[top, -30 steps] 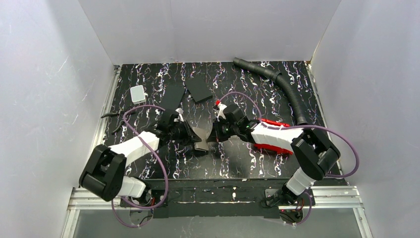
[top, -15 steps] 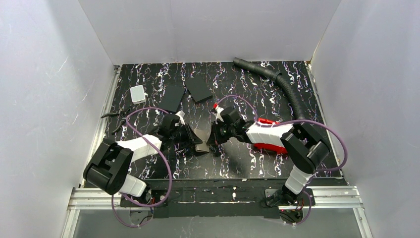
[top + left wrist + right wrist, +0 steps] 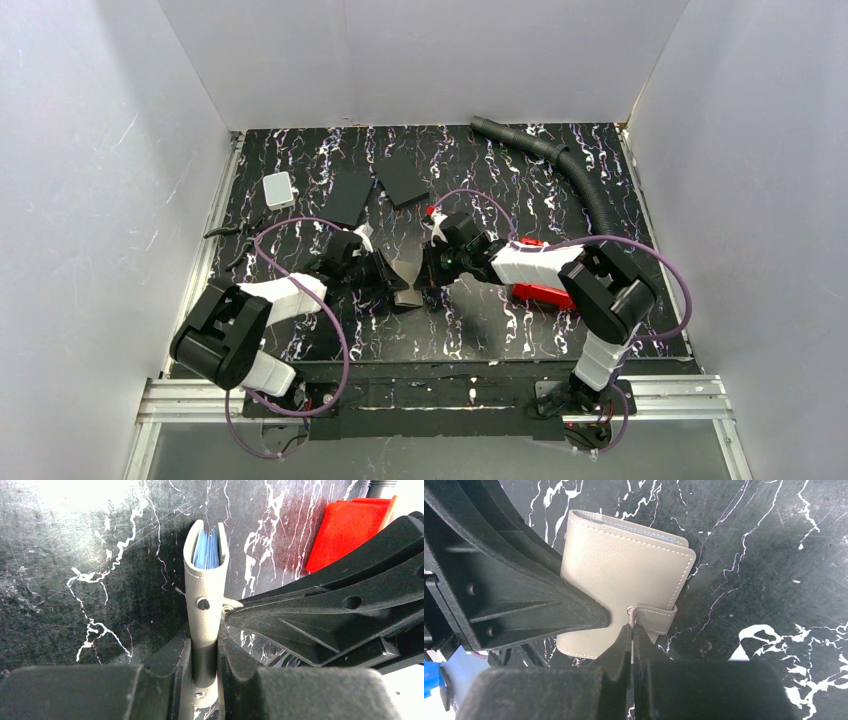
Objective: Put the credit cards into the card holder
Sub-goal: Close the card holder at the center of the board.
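Taupe leather marks the one card holder (image 3: 624,575), which is folded shut and held between the two grippers over the black marbled table (image 3: 480,330). Whether its lower edge touches the table cannot be told.

The holder is clamped by the left gripper (image 3: 204,647), one finger being pressed against each outer face, so that the fold is seen edge-on from the left wrist. Thin bluish edges (image 3: 207,550) are seen packed inside the fold at the end away from those fingers. They cannot be counted, and it cannot be told whether they are cards or pocket linings.

One snap tab (image 3: 655,617) is wrapped round the holder's open edge. The right gripper (image 3: 631,630) is brought against the holder from the side opposite the left gripper, its fingers pressed together with only a thin slit between them and their tips set at the snap end of the tab. Whether the tab is actually pinched between them cannot be told.

Beyond the holder, towards the back wall, two matte black slabs (image 3: 349,197) are laid flat, near each other but apart. One small white box (image 3: 279,189) is placed beyond the holder and well to its left. One black ribbed hose (image 3: 575,175) is curved along the table beyond the holder and to its right. One red tray (image 3: 545,294) is seen to the holder's right, largely covered by the right arm.
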You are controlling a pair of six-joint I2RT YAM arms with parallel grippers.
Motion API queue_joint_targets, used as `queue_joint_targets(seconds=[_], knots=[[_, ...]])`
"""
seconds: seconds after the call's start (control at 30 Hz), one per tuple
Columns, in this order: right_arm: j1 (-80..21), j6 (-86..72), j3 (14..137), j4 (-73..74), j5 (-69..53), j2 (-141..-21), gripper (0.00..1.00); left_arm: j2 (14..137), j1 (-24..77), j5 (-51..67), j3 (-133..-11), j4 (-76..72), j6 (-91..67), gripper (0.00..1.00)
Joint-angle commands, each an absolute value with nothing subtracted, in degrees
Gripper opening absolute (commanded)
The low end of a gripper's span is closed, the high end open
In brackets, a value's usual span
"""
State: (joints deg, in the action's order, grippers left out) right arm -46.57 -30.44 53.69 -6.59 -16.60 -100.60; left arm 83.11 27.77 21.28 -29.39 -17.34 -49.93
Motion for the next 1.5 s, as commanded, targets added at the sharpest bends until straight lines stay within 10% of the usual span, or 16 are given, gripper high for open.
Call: queue_joint_targets(seconds=[0.0, 1.47], knots=[[-47.4, -30.6, 56.6, -7.3, -17.9, -102.4, 0.01, 84.4, 27.9, 19.0, -28.3, -16.3, -48.3, 0.00], [-59.5, -12.1, 70.6, 12.4, 2.3, -109.9, 0.01, 87.8, 27.9, 20.9, -29.1, -16.6, -50.5, 0.00]])
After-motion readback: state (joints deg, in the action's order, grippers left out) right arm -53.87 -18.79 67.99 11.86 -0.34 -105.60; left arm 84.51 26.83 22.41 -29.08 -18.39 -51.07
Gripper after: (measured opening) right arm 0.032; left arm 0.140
